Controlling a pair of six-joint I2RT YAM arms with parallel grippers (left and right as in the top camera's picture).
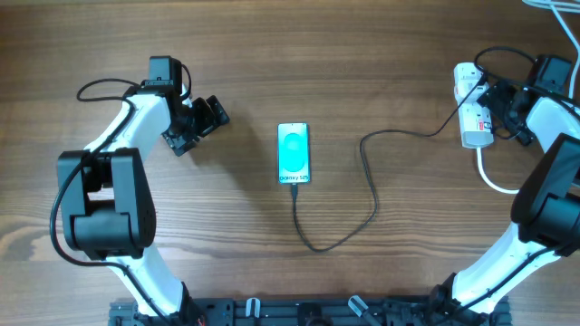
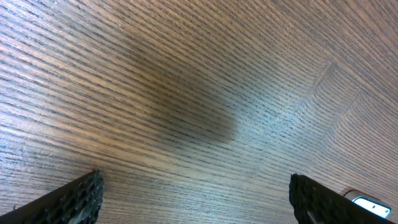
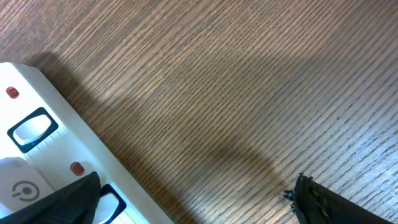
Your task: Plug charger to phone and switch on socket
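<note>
1. Where the overhead view was read from its left edge, the left gripper [image 1: 201,127] was seen low over the wooden table [image 1: 408,226], well apart from the phone. Its jaws were spread wide and nothing was held between them. In the left wrist view one fingertip [image 2: 74,199] was shown at each lower corner, with only bare wood between.
2. The phone [image 1: 293,154] was laid flat near the middle of the table, its screen lit teal and its white strip turned toward the robot's base. A corner of it was caught at the lower right of the left wrist view.
3. The charger [image 1: 372,190] was joined to the phone at the strip end. From there the black cable was laid toward the base, looped to the right, brought back up and led across to the socket. Whether the connector was fully seated could not be told.
4. The socket [image 1: 473,109] was found at the far right of the table, with a thick white cord [image 1: 489,177] curving from its nearer end.
5. The right gripper [image 1: 500,107] was held just beside the socket, its jaws wide and nothing gripped. In the right wrist view a rocker switch [image 3: 32,129] and a red mark [image 3: 77,167] were shown on the white body. One finger [image 3: 74,199] was seen overlapping the socket's edge, and whether it touched could not be told.
</note>
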